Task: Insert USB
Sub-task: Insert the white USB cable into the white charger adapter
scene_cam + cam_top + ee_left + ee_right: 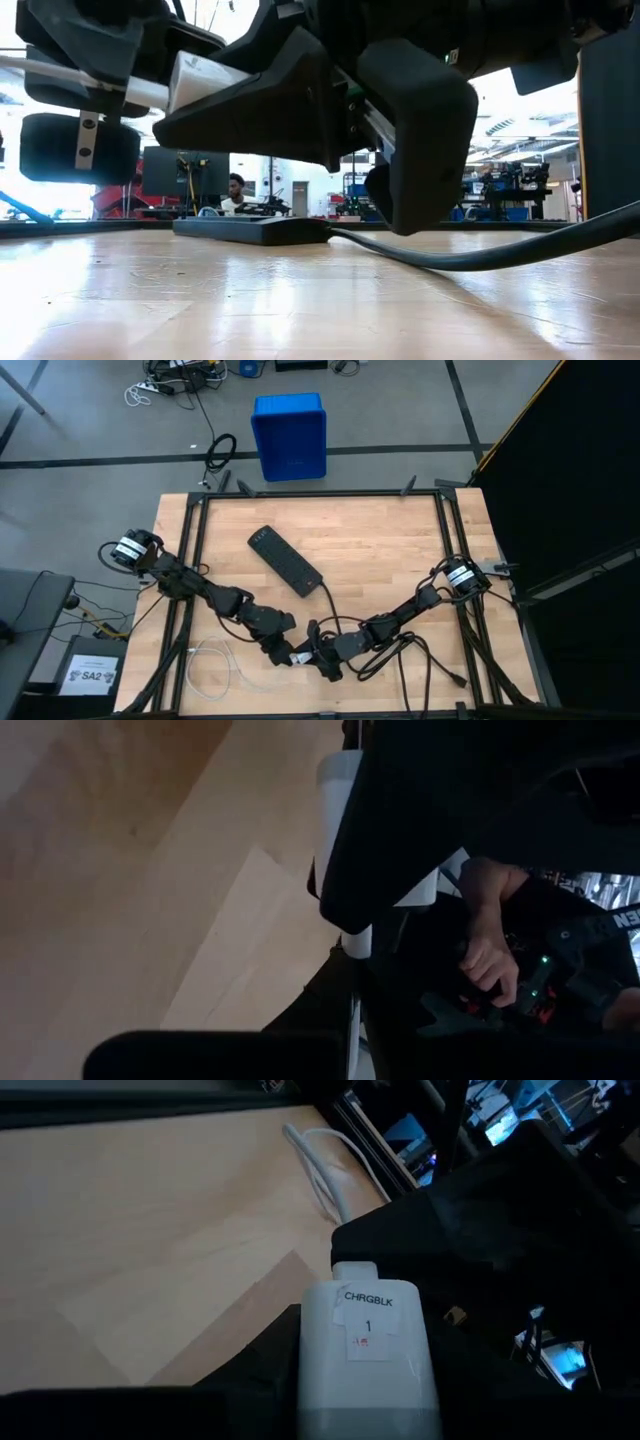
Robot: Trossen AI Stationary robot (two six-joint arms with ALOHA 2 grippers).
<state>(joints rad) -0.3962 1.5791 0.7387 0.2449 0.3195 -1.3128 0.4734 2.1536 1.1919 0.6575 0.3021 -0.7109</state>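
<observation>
both arms meet low over the near edge of the wooden counter [380, 540], and the step in hand looks like the mating itself: plug into block.

the right pincer [325, 656] is clamped on the white charger block [368, 1355], its fingers part-way apart around the body, label side up toward the wrist camera. at the block's far end a small white plug [355, 1270] sits touching or just entering the port, with the left pincer [283, 651] closed tight on it from the other side. whether the plug is already seated a little or only pressed to the opening cannot be told; the dark fingers hide the joint.

the white cable [215, 660] trails off in a loose loop on the counter near the left arm, slack, so it should not pull on the plug.

from the low view the block [205, 80] hangs clear above the counter, held between the two arms.

next, i judge, the two pincers must push straight toward each other along the plug's axis, keeping block and plug level; any tilt would jam the plug at the port's lip.

the black power strip [285, 560] lies well apart in mid-counter, not involved.
</observation>
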